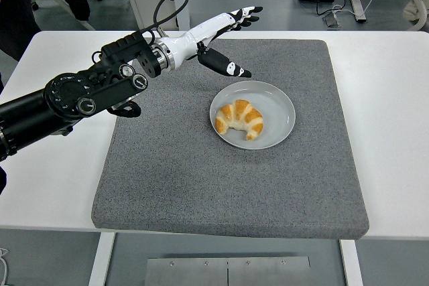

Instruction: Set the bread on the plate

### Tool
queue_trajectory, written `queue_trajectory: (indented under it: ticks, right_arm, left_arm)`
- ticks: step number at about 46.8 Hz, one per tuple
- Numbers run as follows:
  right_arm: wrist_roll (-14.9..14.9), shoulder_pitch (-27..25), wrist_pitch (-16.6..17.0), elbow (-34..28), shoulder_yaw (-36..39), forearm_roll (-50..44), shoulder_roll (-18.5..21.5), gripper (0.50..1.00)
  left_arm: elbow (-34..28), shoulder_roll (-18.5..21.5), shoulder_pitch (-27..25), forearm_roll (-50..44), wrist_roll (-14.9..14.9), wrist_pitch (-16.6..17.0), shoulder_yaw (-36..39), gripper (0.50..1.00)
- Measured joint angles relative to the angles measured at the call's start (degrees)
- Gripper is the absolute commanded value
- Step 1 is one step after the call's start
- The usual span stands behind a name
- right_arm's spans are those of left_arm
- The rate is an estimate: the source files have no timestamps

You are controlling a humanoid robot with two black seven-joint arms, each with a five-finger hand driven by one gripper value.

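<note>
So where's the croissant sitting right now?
In the head view the croissant lies on the left part of the grey plate, near the middle of the grey mat. The open left hand is above and left of it, not touching.

I have one view only, the head camera, so nothing is shared with a second one. It sits high on my side of the table [395,98] and looks forward and down over it. The near edge runs across the bottom of the picture, the far edge lies near the top, with floor beyond it. I see the whole mat [201,185] from moderate range. My left arm [60,102] enters from the left edge.
</note>
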Motion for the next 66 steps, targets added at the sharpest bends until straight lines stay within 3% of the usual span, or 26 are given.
queue_trajectory:
  ticks: [18, 27, 41, 66]
  right_arm:
    - [0.0, 0.0, 0.0, 0.0, 0.0, 0.0, 0.0, 1.0]
    - [0.0, 0.0, 0.0, 0.0, 0.0, 0.0, 0.0, 1.0]
    - [0.0, 0.0, 0.0, 0.0, 0.0, 0.0, 0.0, 1.0]
    - [0.0, 0.0, 0.0, 0.0, 0.0, 0.0, 0.0, 1.0]
  left_arm:
    - [0.0, 3.4, 1.5, -14.1, -0.1, -0.3, -3.5, 0.977]
    - [0.0, 4.7, 4.7, -20.7, -0.6, -0.2, -7.0, 0.977]
    - [0.0, 6.4, 9.2, -26.6, -0.8, 0.2, -10.9, 0.977]
    - [0.1, 6.2, 15.6, -31.8, -0.8, 1.0, -17.8, 0.975]
